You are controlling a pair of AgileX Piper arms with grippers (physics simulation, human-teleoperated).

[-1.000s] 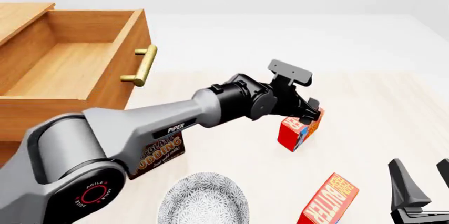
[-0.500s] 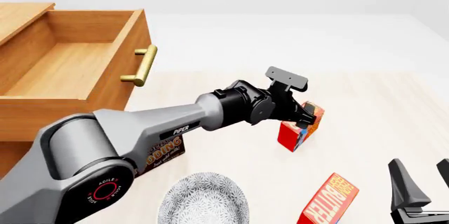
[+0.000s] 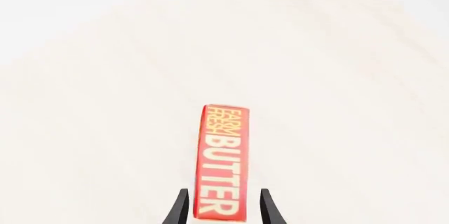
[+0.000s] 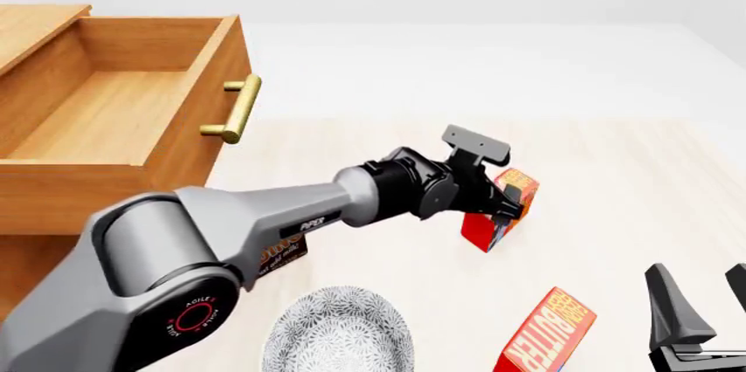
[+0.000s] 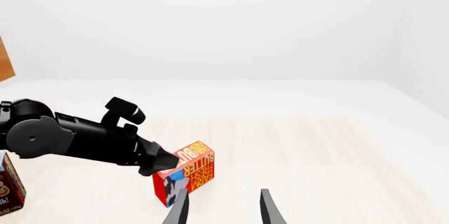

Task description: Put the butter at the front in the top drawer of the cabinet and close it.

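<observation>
Two alike butter boxes stand on the table. The farther butter box [image 4: 504,208] sits mid-table and also shows in the left wrist view [image 3: 224,161] and the right wrist view [image 5: 188,174]. The nearer butter box [image 4: 546,335] stands at the front edge. My left gripper [image 4: 501,202] is open and straddles the farther box, its fingers [image 3: 181,205] on either side with small gaps. My right gripper [image 4: 703,306] is open and empty at the front right, beside the nearer box. The cabinet [image 4: 30,215] stands at the left, with its top drawer [image 4: 117,101] pulled open and empty.
A brown chocolate pudding box [image 4: 279,254] stands behind my left arm. A patterned grey bowl [image 4: 338,337] sits at the front centre. The drawer's brass handle [image 4: 239,108] juts out toward the table's middle.
My left gripper has advanced and lowered slightly, so its fingers now sit further over the farther butter box. The right arm and the nearer box have not moved.
</observation>
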